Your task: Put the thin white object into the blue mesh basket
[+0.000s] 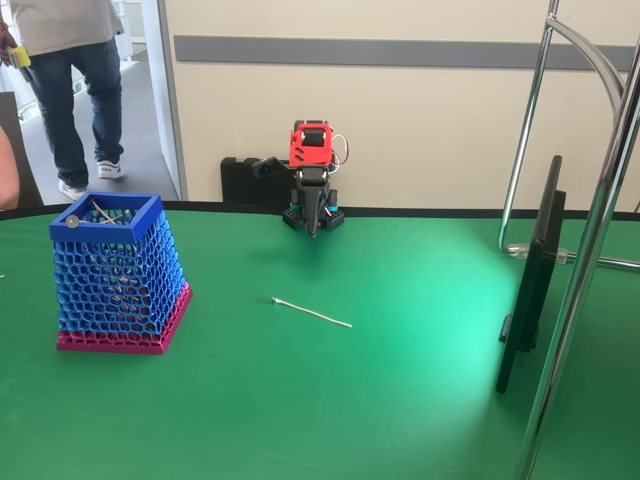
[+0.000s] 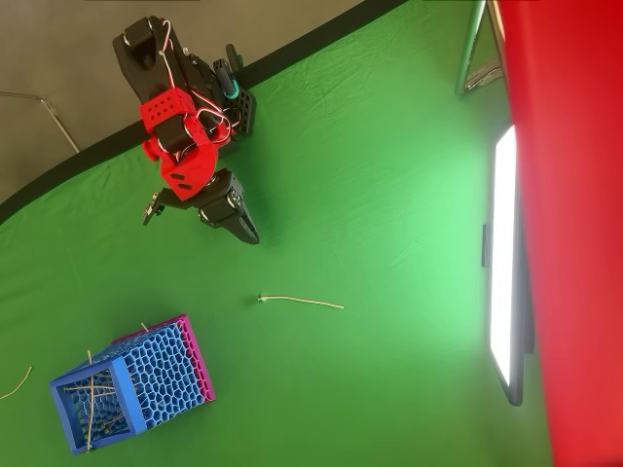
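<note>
White stick [image 1: 311,312] lies untouched on the green counter [image 1: 400,400] near the frame's middle, well apart from the blue basket [image 1: 118,272] at left, while the pincer [image 1: 314,226], seemingly closed and empty, hangs far back, so everything remains.

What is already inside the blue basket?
Through the open top of the blue mesh basket, several thin pale sticks lie crossed inside. The mesh blurs the bottom, so their exact number is unclear. The thin white object lies on the green table.
</note>
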You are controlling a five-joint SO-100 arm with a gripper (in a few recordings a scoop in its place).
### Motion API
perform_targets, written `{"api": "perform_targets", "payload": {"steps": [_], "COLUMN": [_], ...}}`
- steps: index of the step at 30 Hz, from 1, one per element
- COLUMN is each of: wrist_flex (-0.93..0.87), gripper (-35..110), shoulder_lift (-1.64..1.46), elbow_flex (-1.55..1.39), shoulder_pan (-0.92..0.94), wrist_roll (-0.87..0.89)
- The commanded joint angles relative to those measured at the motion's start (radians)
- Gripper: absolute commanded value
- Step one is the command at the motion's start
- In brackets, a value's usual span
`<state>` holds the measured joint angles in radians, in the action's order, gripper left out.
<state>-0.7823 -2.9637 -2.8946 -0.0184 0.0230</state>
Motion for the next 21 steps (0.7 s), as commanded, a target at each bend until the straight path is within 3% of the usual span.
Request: {"api": "perform_targets", "payload": {"steps": [1,9,21], "wrist_flex": [0.035,0.086,0.018], "gripper": [1,1,1], "shoulder_lift": [0.098,0.334,0.775], "elbow_flex": [0.087,0.236,0.555], "shoulder_pan": [0.006,0.025,0.098], "wrist_roll": [0.011,0.034,0.083]}}
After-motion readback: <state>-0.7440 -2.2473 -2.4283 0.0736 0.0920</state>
